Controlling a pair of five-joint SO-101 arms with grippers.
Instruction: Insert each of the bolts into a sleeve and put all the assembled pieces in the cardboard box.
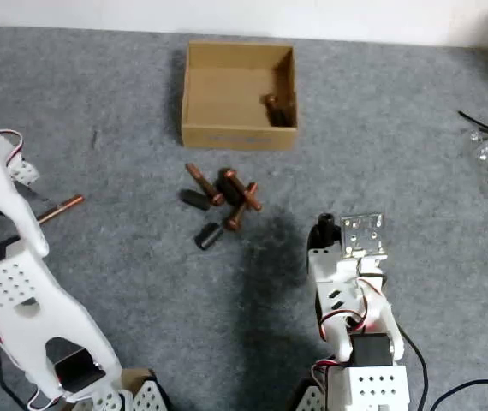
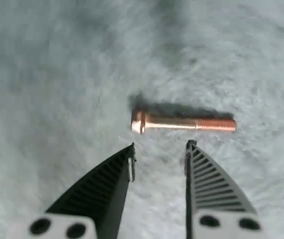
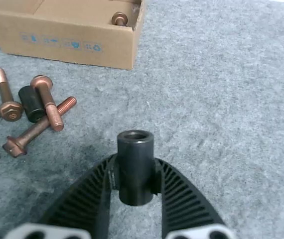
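My left gripper (image 2: 159,147) hangs over the grey felt-like table (image 2: 42,74) with its two fingertips spread apart and nothing between them. A lone copper bolt (image 2: 182,122) lies flat just beyond the tips, untouched. In the high view I take the loose pile (image 1: 223,201) as the middle of the dial. From there the lone bolt lies well off at 9 o'clock, with one end hidden behind my left arm (image 1: 17,282).

My right gripper (image 3: 134,179) pinches a black sleeve (image 3: 135,149) upright between its fingers, with the open bore facing up. In the high view it sits at about 4 o'clock from the pile.

The pile holds three copper bolts (image 1: 203,183) (image 1: 242,190) (image 1: 239,212) lying across one another. One black sleeve (image 1: 229,182) sits among them and a second sleeve (image 1: 195,199) lies just beside them at 9 o'clock. A third sleeve (image 1: 209,236) lies a little apart at 7 o'clock.

The cardboard box (image 1: 238,137) stands at 12 o'clock, near the pile, and its top is open. One assembled piece (image 1: 278,107) leans against the inner wall on the box's 3 o'clock side. A row of small blue printed marks (image 3: 62,42) runs along the outer wall facing the pile (too small for me to read).
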